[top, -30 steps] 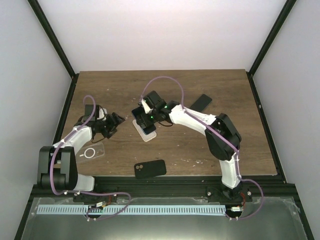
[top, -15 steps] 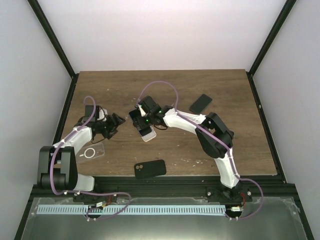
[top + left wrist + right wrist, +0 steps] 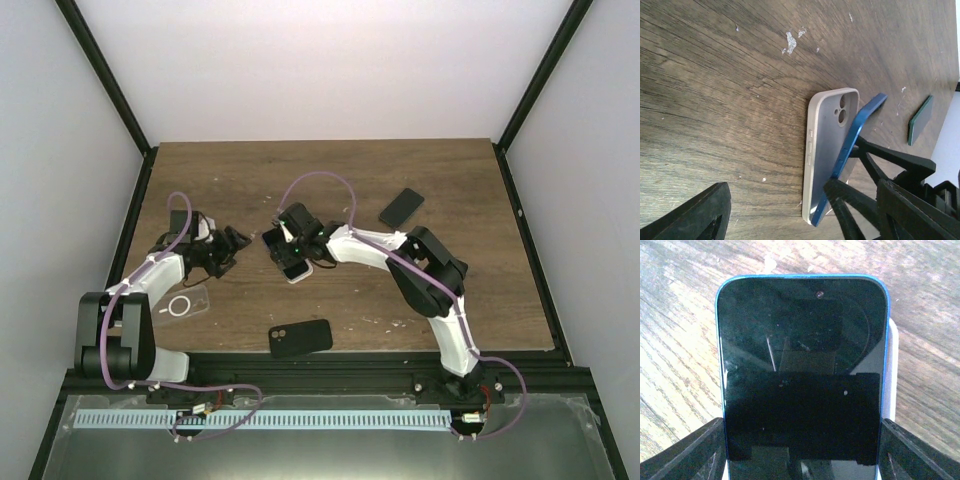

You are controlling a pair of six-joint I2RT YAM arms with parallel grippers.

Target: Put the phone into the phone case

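Phone (image 3: 849,150) lower than before, tilted onto case (image 3: 826,135), gripped by right tool (image 3: 289,251)

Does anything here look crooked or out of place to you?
Yes: the blue phone sits askew in the pale phone case. One short end rests in it while the other is lifted, held by the right gripper. White flecks also dot the wooden table.

The white-and-black right arm (image 3: 380,245) bends sharply at its elbow and stretches left, its black two-finger right gripper (image 3: 287,255) clamped on the side edges of a blue-framed phone (image 3: 802,365). The matching left arm (image 3: 155,270) reaches forward and rightward. Its black left gripper (image 3: 228,247) sits low, with its fingers spread wide.
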